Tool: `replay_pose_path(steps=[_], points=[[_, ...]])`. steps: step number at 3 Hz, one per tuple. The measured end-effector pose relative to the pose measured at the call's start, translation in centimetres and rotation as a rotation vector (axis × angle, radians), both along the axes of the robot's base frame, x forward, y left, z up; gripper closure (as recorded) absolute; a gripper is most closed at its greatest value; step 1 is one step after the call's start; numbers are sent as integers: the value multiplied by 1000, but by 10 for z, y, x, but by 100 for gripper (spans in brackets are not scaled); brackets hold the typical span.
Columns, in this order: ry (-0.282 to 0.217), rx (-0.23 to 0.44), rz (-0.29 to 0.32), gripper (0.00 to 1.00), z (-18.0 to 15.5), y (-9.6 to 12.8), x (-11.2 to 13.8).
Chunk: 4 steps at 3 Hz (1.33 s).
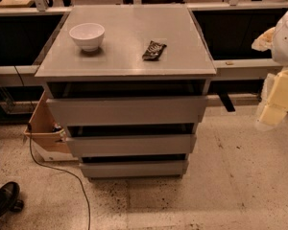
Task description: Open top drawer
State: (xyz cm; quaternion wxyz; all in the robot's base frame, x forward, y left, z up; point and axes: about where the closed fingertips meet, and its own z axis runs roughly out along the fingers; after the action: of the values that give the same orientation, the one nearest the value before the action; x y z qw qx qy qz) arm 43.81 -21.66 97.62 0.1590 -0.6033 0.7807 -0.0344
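The gripper [273, 110] hangs at the right edge, well clear of the top drawer [127, 110] just under the cabinet's top [129, 28] — open or closed, I cannot tell — likely staged there because that handle-less front, seemingly not yet pulled out, must be caught by its edge.

light: dim, warm | shadow: above top drawer [127, 110] | gripper [274, 104]: overexposed, right edge

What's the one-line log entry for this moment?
gripper: right edge, apart from cabinet | top drawer: untouched | on top: bowl, dark packet
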Motion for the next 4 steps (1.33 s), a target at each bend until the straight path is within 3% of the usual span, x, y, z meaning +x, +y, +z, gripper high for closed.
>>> replay_pose_path(steps=[1,2,3,4], points=[[0,0,0,0,0,0,0],[9,23,0,0,-24,0,3],[21,71,32,0,-73,5,12],[1,138,89,0,-127,21,34]])
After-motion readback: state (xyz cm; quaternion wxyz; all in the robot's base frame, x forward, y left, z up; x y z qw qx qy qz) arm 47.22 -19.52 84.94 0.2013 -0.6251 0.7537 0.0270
